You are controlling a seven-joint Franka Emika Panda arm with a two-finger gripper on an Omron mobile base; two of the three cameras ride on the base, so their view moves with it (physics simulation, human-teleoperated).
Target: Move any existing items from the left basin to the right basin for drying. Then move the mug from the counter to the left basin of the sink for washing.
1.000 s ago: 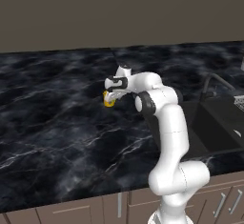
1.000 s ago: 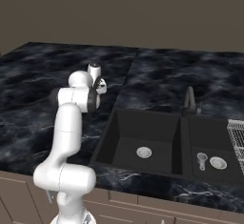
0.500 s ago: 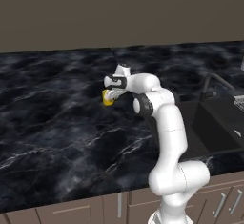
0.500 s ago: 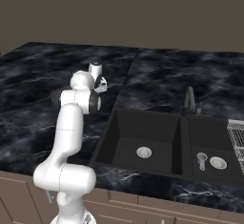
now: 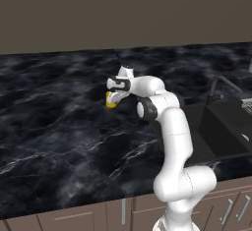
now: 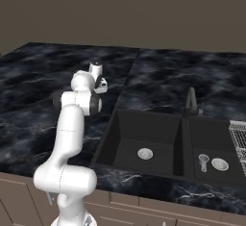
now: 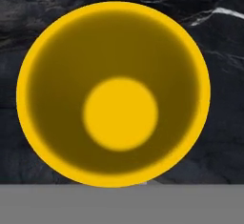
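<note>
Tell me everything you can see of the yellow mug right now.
The mug is bright yellow and round, seen from above through its open mouth: empty, shaded inner wall, lighter flat bottom. It stands upright on the black veined counter, well left of the sink. The gripper sits directly over it, shut on the mug. Its handle isn't discernible.

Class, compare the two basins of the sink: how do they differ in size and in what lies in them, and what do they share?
The left basin is wider; the right basin is narrower. The left basin holds nothing but its drain, while the right basin also has a small pale utensil lying beside its drain. Both are matte black rectangular recesses, each with a round silver drain, set side by side in the counter with a thin wall between them.
</note>
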